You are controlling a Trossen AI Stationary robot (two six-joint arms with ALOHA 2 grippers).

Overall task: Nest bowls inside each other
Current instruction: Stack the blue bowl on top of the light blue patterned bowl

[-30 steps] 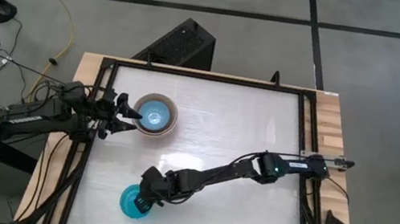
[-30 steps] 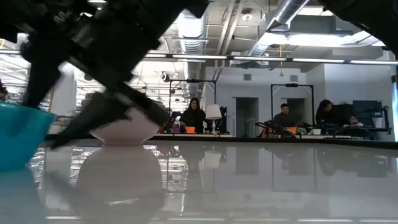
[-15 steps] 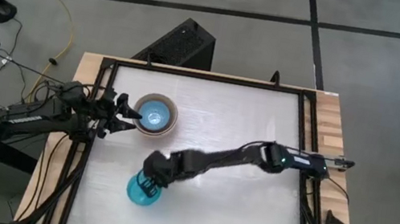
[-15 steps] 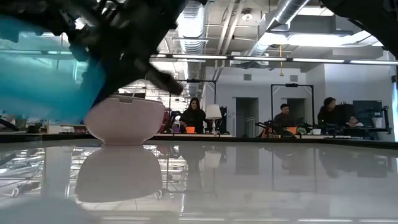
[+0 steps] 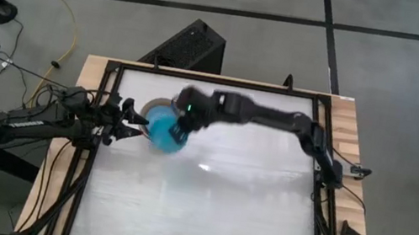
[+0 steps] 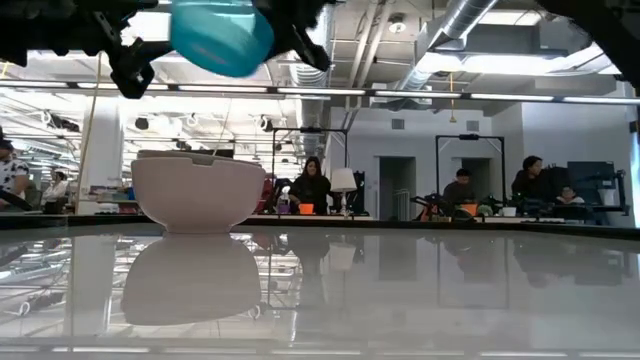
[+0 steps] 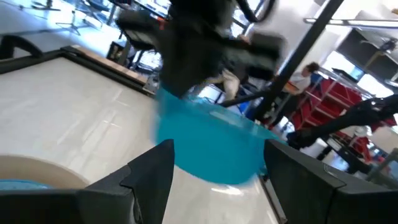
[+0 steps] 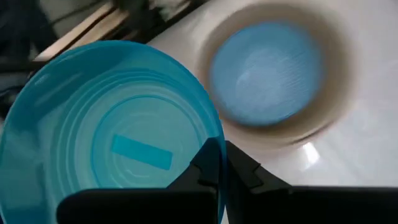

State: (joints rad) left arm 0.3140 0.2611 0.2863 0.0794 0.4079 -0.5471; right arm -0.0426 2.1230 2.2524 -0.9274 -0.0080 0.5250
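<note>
1. Three round plastic bowls sit nested far-left on the white table (image 5: 248, 192): a light blue bowl (image 8: 266, 70) inside a grey-beige bowl (image 6: 197, 190), inside a pinkish-cream bowl.
2. The right gripper (image 5: 182, 128), fingers clamped on its rim, holds a teal-blue round plastic bowl (image 6: 220, 36) in the air just above them.
3. The left gripper (image 5: 131, 117) waits just left, fingers apart.

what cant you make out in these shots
- High view: the stack of bowls is mostly covered by the teal bowl and right gripper.
- Low view: the stack's contents sit behind its cream wall.
- Left wrist view: the carried bowl is motion-blurred.
</note>
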